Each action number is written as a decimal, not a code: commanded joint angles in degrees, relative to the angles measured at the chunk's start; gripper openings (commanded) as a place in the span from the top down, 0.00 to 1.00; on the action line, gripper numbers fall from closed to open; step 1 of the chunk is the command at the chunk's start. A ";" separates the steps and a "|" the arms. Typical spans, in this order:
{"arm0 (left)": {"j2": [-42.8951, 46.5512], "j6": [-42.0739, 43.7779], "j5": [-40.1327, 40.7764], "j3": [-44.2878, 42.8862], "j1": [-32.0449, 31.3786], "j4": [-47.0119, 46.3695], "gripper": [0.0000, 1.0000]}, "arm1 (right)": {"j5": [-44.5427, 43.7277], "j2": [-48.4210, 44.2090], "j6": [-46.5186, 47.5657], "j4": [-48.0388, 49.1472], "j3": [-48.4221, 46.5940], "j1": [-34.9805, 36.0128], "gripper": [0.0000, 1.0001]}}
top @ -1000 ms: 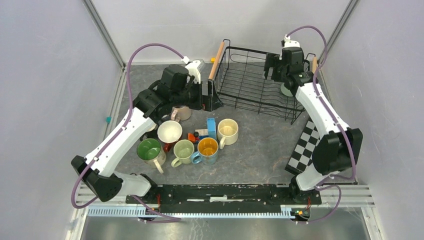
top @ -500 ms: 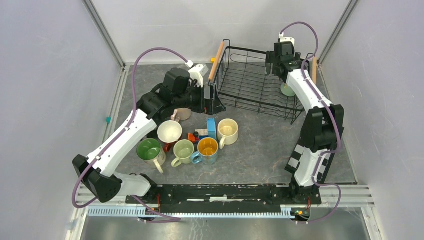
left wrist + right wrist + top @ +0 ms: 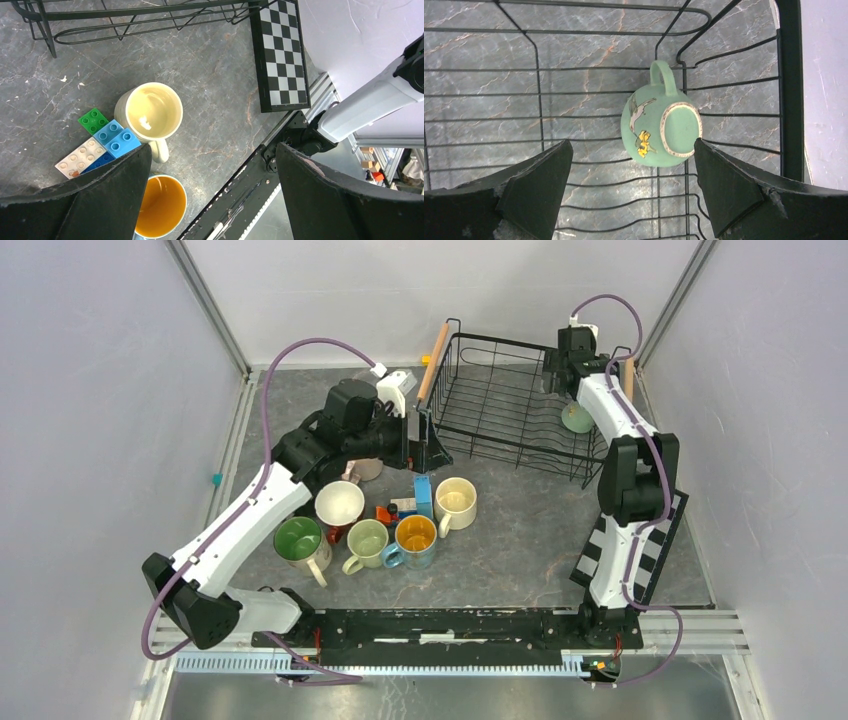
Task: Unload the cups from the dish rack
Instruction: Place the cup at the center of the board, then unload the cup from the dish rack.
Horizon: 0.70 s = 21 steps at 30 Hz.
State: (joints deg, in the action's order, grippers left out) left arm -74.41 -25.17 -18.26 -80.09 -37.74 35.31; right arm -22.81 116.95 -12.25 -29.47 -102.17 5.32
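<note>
right wrist: wide-open, empty right gripper [image 3: 631,145] above the toppled pale green ceramic mug [image 3: 659,127]; centre over it, descend, close across its body.

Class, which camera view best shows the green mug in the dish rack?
Right wrist view: the green mug lies whole on the dish rack wires, handle and base plain. The top external view shows most of its body beside the right arm; the left wrist view shows none.

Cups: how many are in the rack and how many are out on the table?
Mugs out on the table: 6 showing
Green mug in the dish rack: 1
Total: 7; the left arm may hide more
</note>
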 commanded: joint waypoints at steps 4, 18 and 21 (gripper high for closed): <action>1.90 1.79 -1.70 1.23 -0.23 -2.96 0.00 | -2.13 3.57 -0.71 -0.27 -5.82 -0.77 0.02; 1.55 1.81 -2.00 1.95 -0.24 -3.33 0.00 | -3.45 5.95 -1.64 -0.12 -6.03 -2.68 0.02; 1.50 1.88 -2.06 2.21 -0.19 -3.54 0.00 | -3.19 6.66 -1.67 -0.16 -6.05 -2.84 0.02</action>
State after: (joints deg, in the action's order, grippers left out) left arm -74.06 -25.17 -18.68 -78.32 -37.74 34.09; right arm -24.71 122.21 -12.82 -30.50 -106.78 2.87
